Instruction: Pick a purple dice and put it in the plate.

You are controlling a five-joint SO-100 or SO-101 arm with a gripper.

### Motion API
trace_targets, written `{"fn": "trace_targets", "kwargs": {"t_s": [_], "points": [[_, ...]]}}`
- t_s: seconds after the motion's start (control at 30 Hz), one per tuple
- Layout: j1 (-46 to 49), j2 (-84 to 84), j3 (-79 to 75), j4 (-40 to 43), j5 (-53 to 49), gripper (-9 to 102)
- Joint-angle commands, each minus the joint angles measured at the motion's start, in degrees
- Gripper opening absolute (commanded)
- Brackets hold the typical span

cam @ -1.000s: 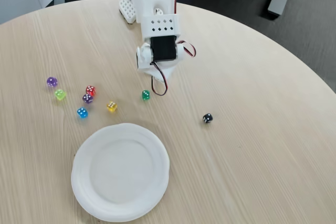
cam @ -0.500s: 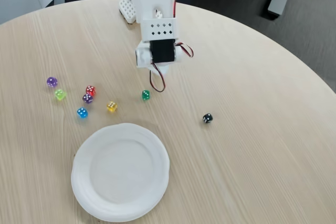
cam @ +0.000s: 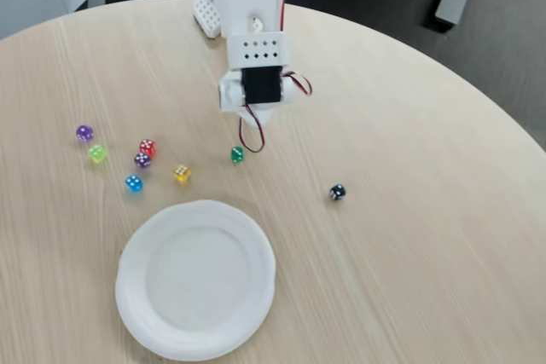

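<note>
Two purple dice lie on the round wooden table in the fixed view: one (cam: 84, 133) at the far left and one (cam: 142, 159) in the cluster beside a red dice (cam: 147, 147). The white plate (cam: 128, 283) sits empty near the front edge, below the cluster. My white arm reaches in from the top. Its wrist motor (cam: 260, 83) hangs above the table, up and to the right of the dice. My gripper (cam: 253, 106) is tucked under the wrist, so its fingers are mostly hidden.
Other dice lie about: light green (cam: 98, 153), blue (cam: 133, 182), yellow (cam: 182, 173), dark green (cam: 237, 154) just below the wrist, and black (cam: 338, 193) to the right. The arm's base (cam: 207, 13) stands at the table's far edge.
The wrist has hardly moved. The white finger tip that showed below the motor is still in view. The dice and the plate have not moved.
</note>
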Motion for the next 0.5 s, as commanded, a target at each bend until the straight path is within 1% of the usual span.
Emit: {"fn": "trace_targets", "kwargs": {"t_s": [0.0, 0.17, 0.37, 0.43, 0.47], "points": [[-0.1, 3.4, -2.0, -0.4, 0.4, 4], [-0.1, 7.7, -8.0, -0.6, 2.0, 5], [-0.1, 8.1, -17.5, -0.6, 3.4, 5], [-0.1, 8.1, -19.1, -0.6, 3.0, 10], [-0.1, 8.2, -19.7, -0.6, 2.7, 21]]}}
